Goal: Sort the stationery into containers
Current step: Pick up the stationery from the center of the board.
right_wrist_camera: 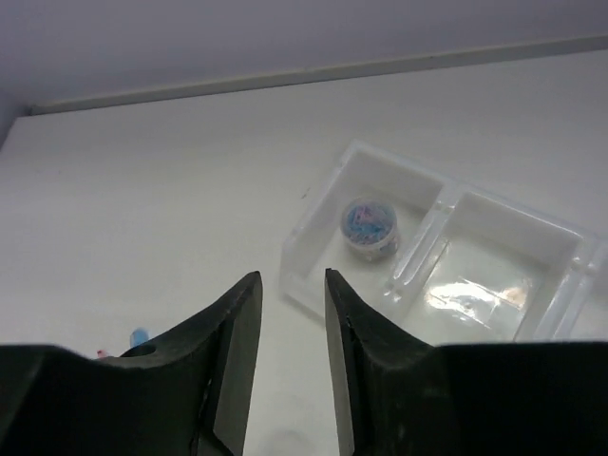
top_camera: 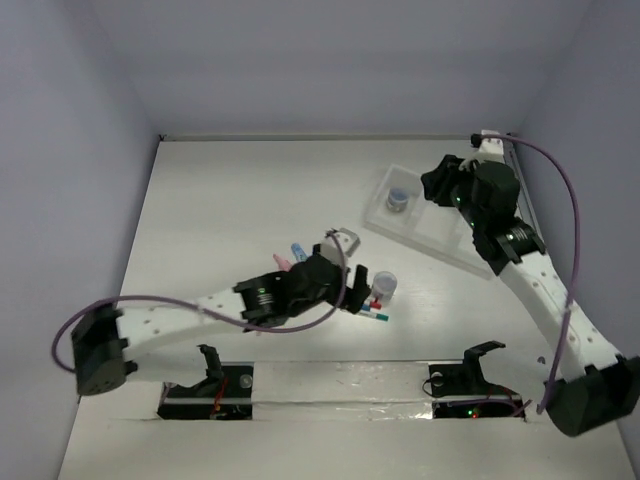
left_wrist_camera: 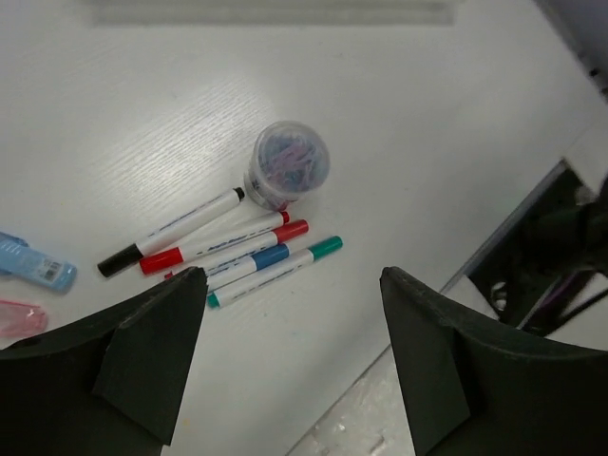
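Several thin white pens [left_wrist_camera: 223, 245] with black, red, blue and teal caps lie side by side on the table, seen also in the top view [top_camera: 378, 313]. A round clear tub [left_wrist_camera: 288, 163] of coloured clips stands just beyond them. My left gripper [left_wrist_camera: 294, 275] hovers open over the near ends of the pens, holding nothing. A blue piece [left_wrist_camera: 38, 268] and a pink piece [left_wrist_camera: 17, 318] lie to the left. The translucent tray [right_wrist_camera: 475, 275] holds a second round tub [right_wrist_camera: 369, 223] in its left compartment. My right gripper [right_wrist_camera: 290, 275] hangs above the tray, jaws narrowly apart and empty.
A small grey camera mount sits on the left gripper. The table's near edge has two cut-outs with arm mounts [top_camera: 205, 388] [top_camera: 468, 383]. Grey walls close in the back and both sides. The right arm [top_camera: 530, 270] runs along the right wall.
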`<control>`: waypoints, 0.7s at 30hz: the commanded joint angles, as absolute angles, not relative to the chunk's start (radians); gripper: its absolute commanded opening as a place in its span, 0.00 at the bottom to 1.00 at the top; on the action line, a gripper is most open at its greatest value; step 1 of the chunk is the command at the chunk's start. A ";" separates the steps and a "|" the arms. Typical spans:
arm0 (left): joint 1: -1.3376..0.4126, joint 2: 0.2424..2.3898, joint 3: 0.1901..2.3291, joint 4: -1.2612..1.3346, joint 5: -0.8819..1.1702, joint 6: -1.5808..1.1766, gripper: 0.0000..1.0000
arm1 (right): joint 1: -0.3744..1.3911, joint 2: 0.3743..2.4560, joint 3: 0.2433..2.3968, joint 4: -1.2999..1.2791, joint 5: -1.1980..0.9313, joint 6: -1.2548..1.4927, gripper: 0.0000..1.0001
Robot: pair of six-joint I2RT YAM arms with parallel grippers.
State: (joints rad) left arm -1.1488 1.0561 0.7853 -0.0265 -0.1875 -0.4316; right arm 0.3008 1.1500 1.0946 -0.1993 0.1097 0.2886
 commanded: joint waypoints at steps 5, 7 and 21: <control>-1.246 1.417 0.943 0.109 -0.440 -0.361 0.68 | 0.296 0.866 1.020 -0.314 0.129 0.321 0.92; -1.255 1.497 0.995 0.104 -0.443 -0.336 0.68 | 0.296 0.830 1.014 -0.350 0.127 0.315 0.95; -1.264 1.789 1.190 0.074 -0.459 -0.276 0.74 | 0.296 0.762 1.000 -0.380 0.055 0.308 0.96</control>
